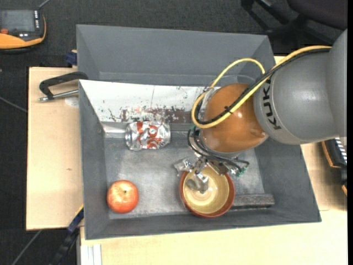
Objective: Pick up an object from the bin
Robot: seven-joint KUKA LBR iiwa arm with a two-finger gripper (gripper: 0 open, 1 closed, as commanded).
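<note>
Jaws over brown bowl [223, 201] at bin [92, 164] front

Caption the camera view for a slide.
Gripper hangs over a brown bowl by the grey bin's lower wall; a red apple and a crushed can lie apart from it.

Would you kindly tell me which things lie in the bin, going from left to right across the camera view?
Red apple → crushed can → brown bowl → dark flat bar.
</note>
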